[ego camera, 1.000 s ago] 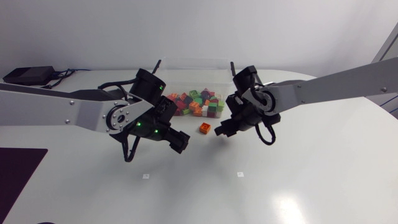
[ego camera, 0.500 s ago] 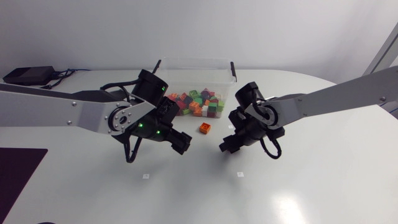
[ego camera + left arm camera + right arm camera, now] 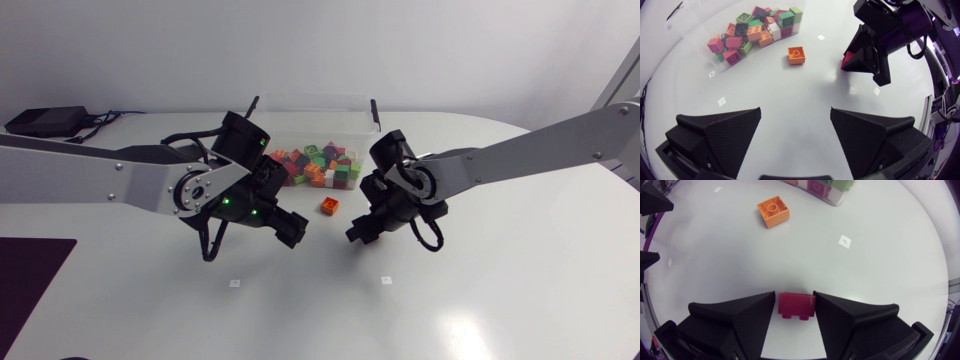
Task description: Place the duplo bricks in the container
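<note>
Between fingers of right gripper: small red plastic duplo brick, clamped on flat sides | light, stiff, slippery I think | left gripper wide open, empty | clear plastic container near.

Glossy plastic red brick, clear plastic container, matt right claw, perhaps laminate table.

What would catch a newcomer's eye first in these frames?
The right pincer grips a red brick down near the table. A lone orange brick lies between both arms, in front of the clear container, which holds a heap of bright bricks. The left pincer hangs open and empty.
</note>
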Available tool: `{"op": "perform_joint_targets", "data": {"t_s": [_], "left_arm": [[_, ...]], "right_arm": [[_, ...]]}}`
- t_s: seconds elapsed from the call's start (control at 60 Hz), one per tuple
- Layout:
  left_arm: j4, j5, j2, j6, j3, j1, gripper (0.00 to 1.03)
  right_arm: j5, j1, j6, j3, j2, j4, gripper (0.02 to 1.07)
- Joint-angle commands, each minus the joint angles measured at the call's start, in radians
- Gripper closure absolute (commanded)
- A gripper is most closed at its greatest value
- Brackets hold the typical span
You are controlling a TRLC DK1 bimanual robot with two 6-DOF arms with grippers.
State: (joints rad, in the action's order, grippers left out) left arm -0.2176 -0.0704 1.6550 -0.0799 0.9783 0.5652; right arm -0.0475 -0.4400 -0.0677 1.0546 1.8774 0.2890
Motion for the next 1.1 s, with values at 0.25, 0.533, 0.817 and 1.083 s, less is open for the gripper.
{"op": "perform_joint_targets", "data": {"t_s": [0.25, 0.533, 0.817, 1.083], "left_arm": [[0.029, -0.005, 0.048, -0.004, 0.049, 0.007, 0.07], [0.026, -0.005, 0.190, 0.031, 0.169, 0.052, 0.07], [-0.045, -0.005, 0.365, 0.031, 0.353, 0.038, 0.09], [-0.174, -0.003, 0.517, 0.055, 0.557, 0.027, 0.18]], "right_arm": [[0.026, 0.001, 0.000, -0.002, -0.006, 0.035, 0.75], [-0.002, 0.046, -0.001, -0.073, -0.132, 0.050, 0.75], [-0.054, 0.090, -0.001, -0.159, -0.279, 0.064, 0.75], [-0.089, 0.126, -0.001, -0.188, -0.391, 0.099, 0.75]]}}
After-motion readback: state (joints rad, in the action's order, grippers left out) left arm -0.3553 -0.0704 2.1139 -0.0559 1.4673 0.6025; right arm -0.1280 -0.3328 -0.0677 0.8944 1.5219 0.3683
